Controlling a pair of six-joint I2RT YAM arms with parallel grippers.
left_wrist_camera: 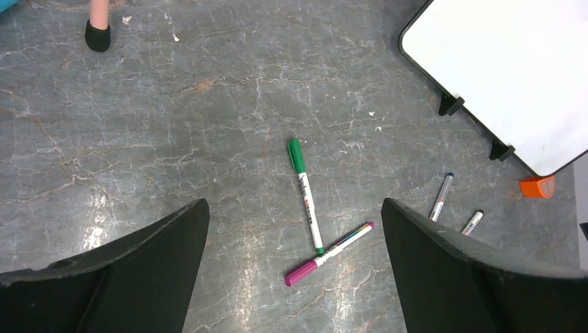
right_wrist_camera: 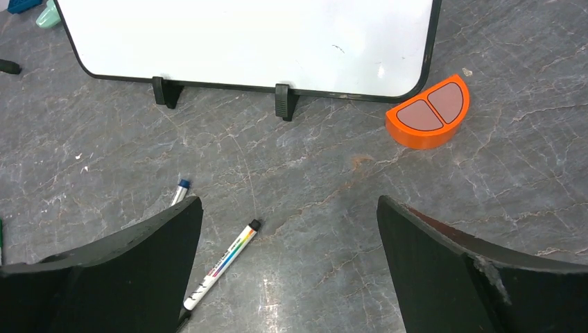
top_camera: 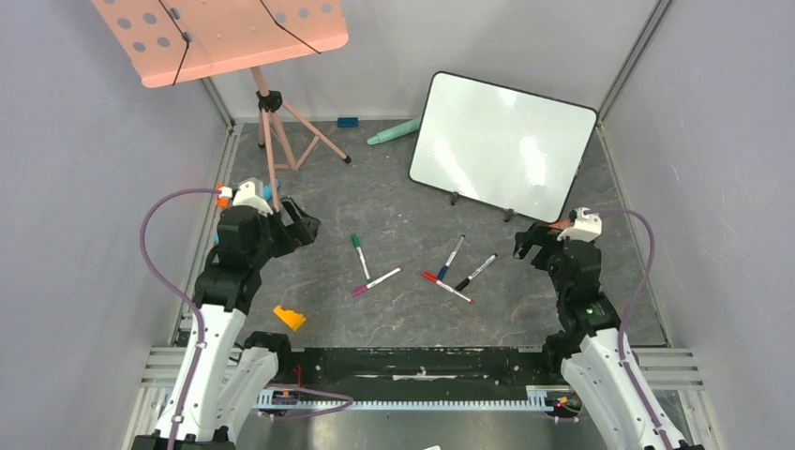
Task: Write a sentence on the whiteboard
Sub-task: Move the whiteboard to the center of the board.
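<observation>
Glossy whiteboard stands behind perhaps five markers

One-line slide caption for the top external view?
Left gripper and right gripper, both open, flank five loose markers; the whiteboard behind stands blank.

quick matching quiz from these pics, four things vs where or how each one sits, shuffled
1 whiteboard
2 green marker
3 orange half-round block
4 pink tray

a up on a tripod, far left
b lying flat on the table
c propped on feet, blank
d beside the board's corner

Pairs: 1-c, 2-b, 3-d, 4-a
</observation>
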